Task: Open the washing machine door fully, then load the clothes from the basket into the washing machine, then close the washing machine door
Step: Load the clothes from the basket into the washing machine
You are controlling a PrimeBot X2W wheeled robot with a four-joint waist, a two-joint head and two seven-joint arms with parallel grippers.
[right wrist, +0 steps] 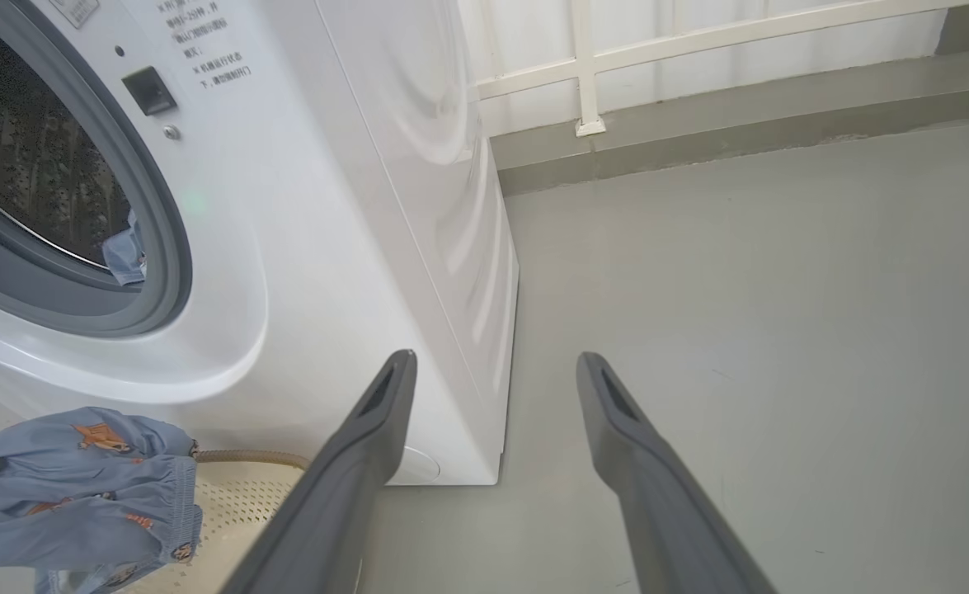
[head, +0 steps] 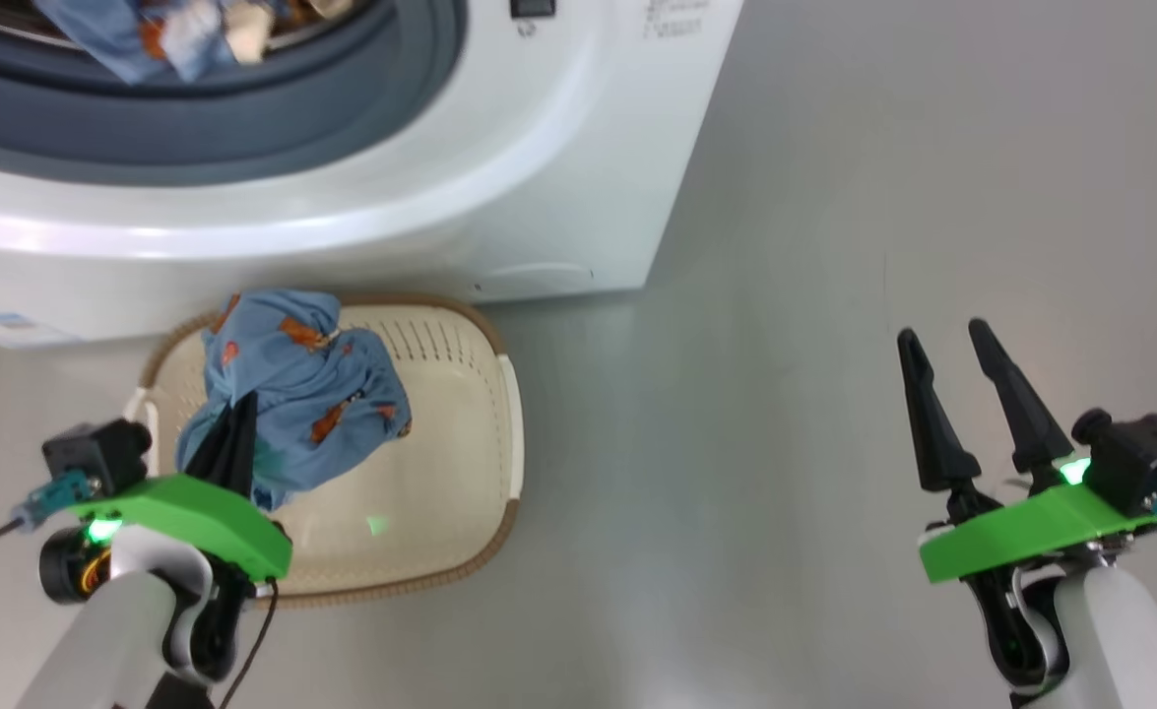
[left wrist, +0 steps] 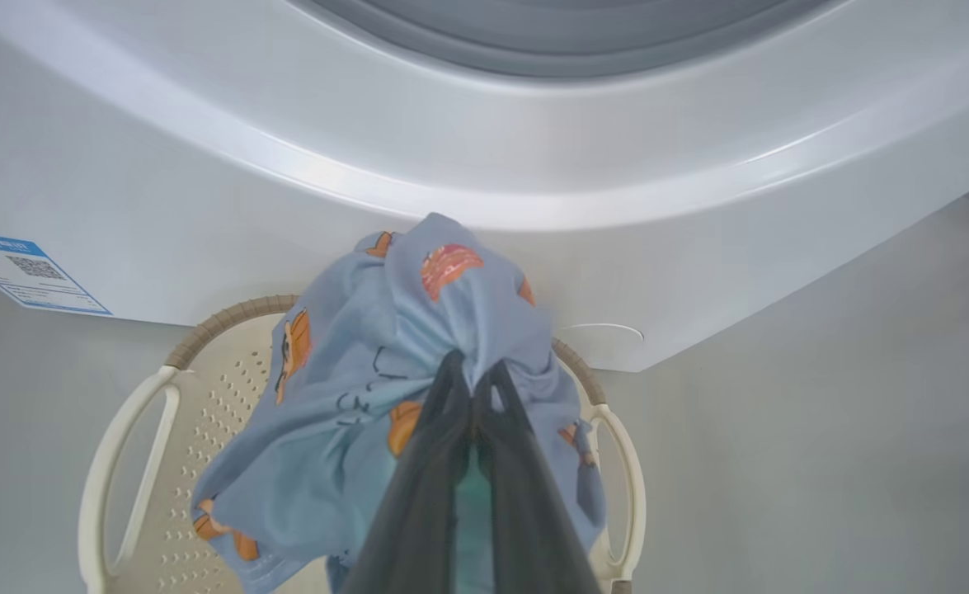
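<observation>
Before us, across the upper left of the head view, stands the big white box-shaped front-loading washing machine (head: 558, 177). Its grey-blue rubber seal (head: 243, 118) rings the round mouth, where we see a loaded garment (head: 145, 34) of light blue cloth with orange and white patches lying at the lower lip. Smooth grey floor (head: 834, 295) spreads to the right of it. Just in front of the machine's base sits the small cream-white perforated plastic basket (head: 440, 473) with its brown woven-look rim; we cannot tell whether it touches the front panel. Over the basket's left half hangs the bunched garment (head: 312, 394), soft light blue fabric printed with orange-brown cartoon figures, and we cannot tell whether its lower folds reach the basket's bottom. Our left gripper (left wrist: 474, 367) has its two long dark fingers pressed together on a fold of that cloth, which wraps around the tips and drapes past them on both sides. Our right gripper (head: 940, 331) hovers well apart from the basket at the lower right, jaws spread wide above the floor. A small blue label (left wrist: 26, 272) sits at the machine's lower left corner.
</observation>
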